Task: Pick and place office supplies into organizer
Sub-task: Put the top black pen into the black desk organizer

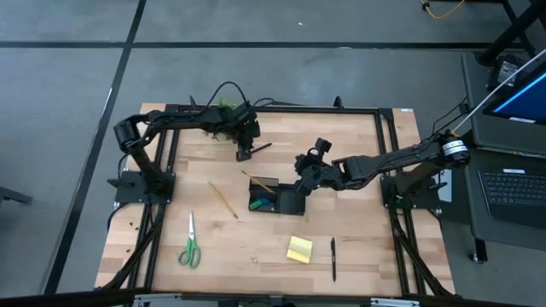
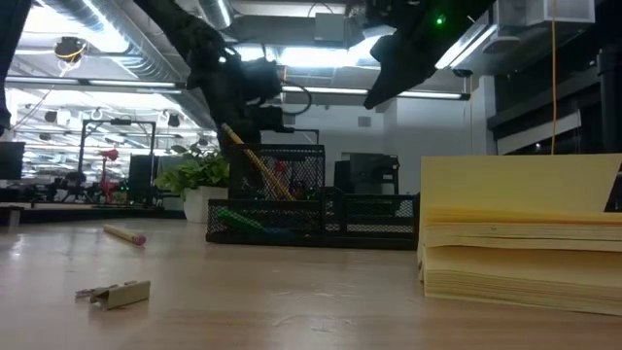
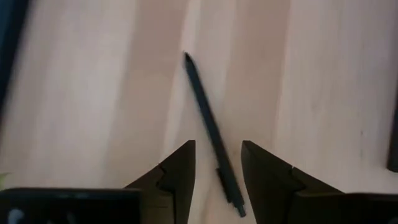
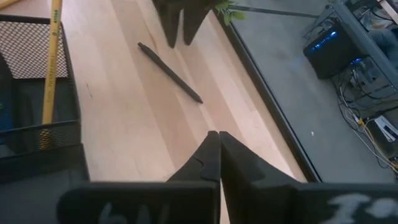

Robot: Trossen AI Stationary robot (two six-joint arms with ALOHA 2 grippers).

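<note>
A black pen (image 3: 210,127) lies flat on the wooden table, toward its far side (image 1: 261,147). My left gripper (image 3: 217,155) is open and points down over it, one finger on each side of the pen's clip end, not touching it. My right gripper (image 4: 218,144) is shut and hovers above the right end of the black mesh organizer (image 1: 278,199). A pencil (image 1: 257,182) leans in the organizer's taller section, and green and blue items (image 2: 241,220) lie inside. The right wrist view also shows the pen (image 4: 170,73) and the left gripper (image 4: 179,23).
Near the table's near edge lie green-handled scissors (image 1: 189,244), a yellow sticky-note pad (image 1: 299,249) and a second black pen (image 1: 333,258). A loose pencil (image 1: 223,199) lies left of the organizer. A leafy plant (image 1: 223,106) stands at the far edge, behind the left arm.
</note>
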